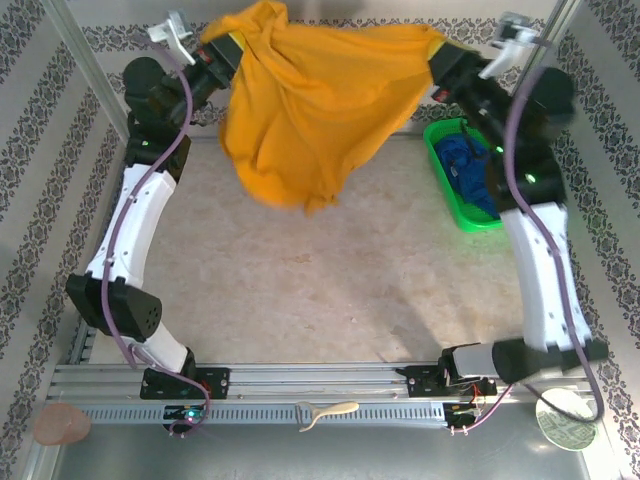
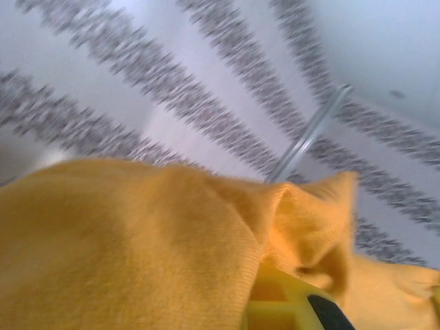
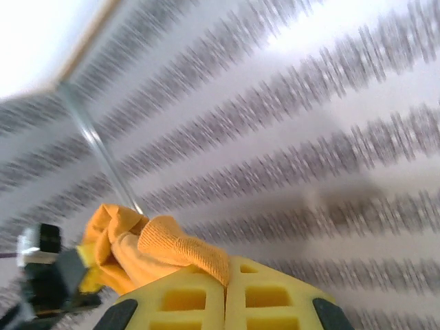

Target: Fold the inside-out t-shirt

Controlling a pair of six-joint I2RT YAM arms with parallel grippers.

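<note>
The inside-out t-shirt (image 1: 310, 110), mustard yellow and plain, hangs in the air at the back of the table, stretched between my two grippers. My left gripper (image 1: 222, 50) is shut on its left top corner; in the left wrist view the cloth (image 2: 137, 254) drapes over the yellow fingers (image 2: 282, 306). My right gripper (image 1: 438, 52) is shut on the right top corner; in the right wrist view a ribbed hem (image 3: 185, 251) is pinched between the closed yellow pads (image 3: 199, 295). The shirt's lower part sags in a bunch above the tabletop.
A green tray (image 1: 437, 135) holding a deep-blue garment (image 1: 470, 170) stands at the back right, close under the right arm. The beige tabletop (image 1: 330, 270) lies below the hanging shirt. Patterned walls surround the table; a metal rail (image 1: 320, 380) runs along the near edge.
</note>
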